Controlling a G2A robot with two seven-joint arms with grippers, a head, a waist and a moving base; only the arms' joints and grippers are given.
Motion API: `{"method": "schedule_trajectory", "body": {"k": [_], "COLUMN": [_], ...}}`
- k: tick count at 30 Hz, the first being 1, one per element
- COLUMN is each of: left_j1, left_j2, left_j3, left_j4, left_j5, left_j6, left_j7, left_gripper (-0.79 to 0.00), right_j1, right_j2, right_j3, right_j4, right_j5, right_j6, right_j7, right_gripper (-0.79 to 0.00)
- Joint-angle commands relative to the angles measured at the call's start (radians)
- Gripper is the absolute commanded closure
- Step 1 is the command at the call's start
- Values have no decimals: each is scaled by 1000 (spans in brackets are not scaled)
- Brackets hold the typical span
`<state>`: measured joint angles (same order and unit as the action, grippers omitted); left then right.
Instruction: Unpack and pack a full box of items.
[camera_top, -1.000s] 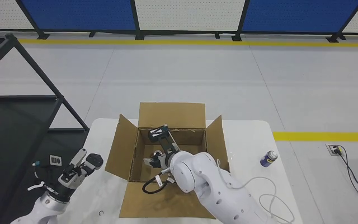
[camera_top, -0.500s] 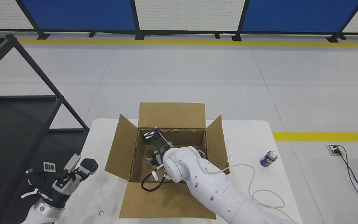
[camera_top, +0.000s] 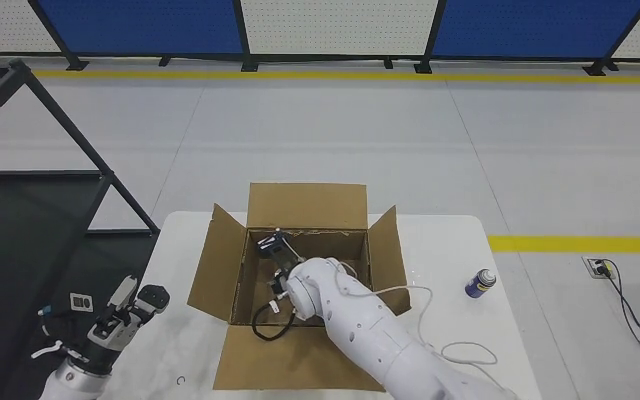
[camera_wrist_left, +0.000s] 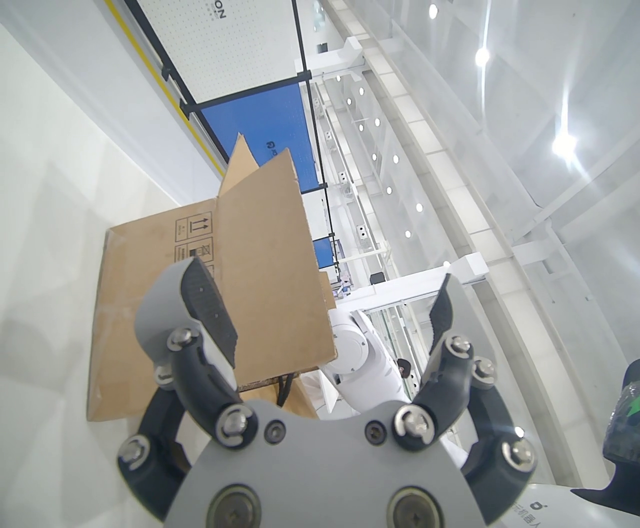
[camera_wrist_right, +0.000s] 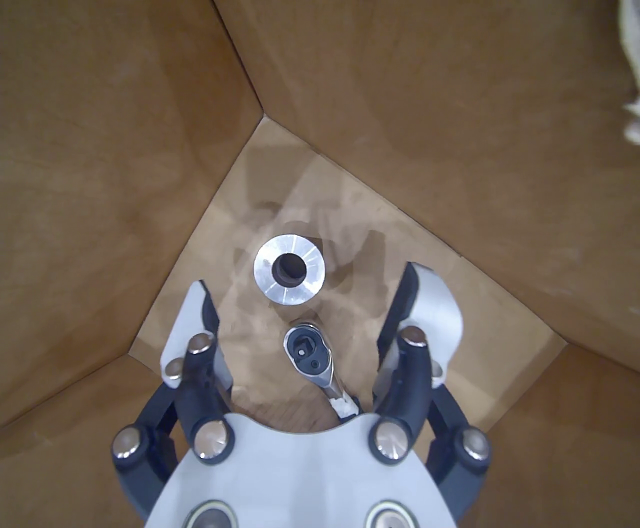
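In the box (camera_wrist_right: 125, 150) the right end effector (camera_wrist_right: 307, 282) hangs spread, empty, over a ratchet (camera_wrist_right: 307, 352) and metal ring (camera_wrist_right: 289, 270) — likely heavy, stiff, slick — best pinched across the ratchet's neck.

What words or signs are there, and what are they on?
Brown cardboard box: a square sign with two arrows; the marks under it are too small to read.
White pegboard panel: dark letters, cut off by the edge.
Blue wall panel: a dark mark, too small to read.
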<state>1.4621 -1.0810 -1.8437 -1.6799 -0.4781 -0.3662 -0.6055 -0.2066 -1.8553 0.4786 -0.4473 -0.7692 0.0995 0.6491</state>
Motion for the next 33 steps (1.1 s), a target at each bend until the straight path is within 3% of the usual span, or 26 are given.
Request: {"method": "schedule_trajectory", "body": {"k": [1, 3, 8, 17, 25, 26, 27, 30, 33], "left_j1": [-3, -6, -10, -19, -22, -23, -23, -23, -27], "left_j2": [0, 0, 0, 1, 1, 1, 1, 0, 1], "left_j3": [0, 0, 1, 3, 3, 3, 2, 3, 5], "left_j4": [1, 3, 6, 15, 20, 20, 21, 21, 23], "left_j5": [2, 5, 6, 10, 12, 12, 11, 11, 12], "left_j6": [3, 6, 11, 17, 17, 17, 17, 17, 20], "left_j7": [1, 1, 3, 2, 3, 3, 4, 4, 1], "left_gripper": [-785, -785, -785, -785, -785, -785, -785, -785, -785], "right_j1": [2, 4, 7, 19, 27, 27, 28, 32, 38], "right_j2": [-16, -30, -60, -94, -106, -107, -108, -108, -108], "right_j3": [-2, -5, -6, 14, 40, 43, 47, 56, 66], "right_j4": [34, 63, 123, 205, 246, 249, 253, 260, 263], "right_j5": [-1, -3, -10, 9, 34, 36, 39, 46, 52], "right_j6": [-5, -9, -11, -25, -57, -61, -65, -74, -84], "right_j7": [-25, -46, -99, -113, -145, -151, -158, -170, -185], "right_gripper": [-345, -299, -271, -323, -296, -271, -154, 0, 0]}}
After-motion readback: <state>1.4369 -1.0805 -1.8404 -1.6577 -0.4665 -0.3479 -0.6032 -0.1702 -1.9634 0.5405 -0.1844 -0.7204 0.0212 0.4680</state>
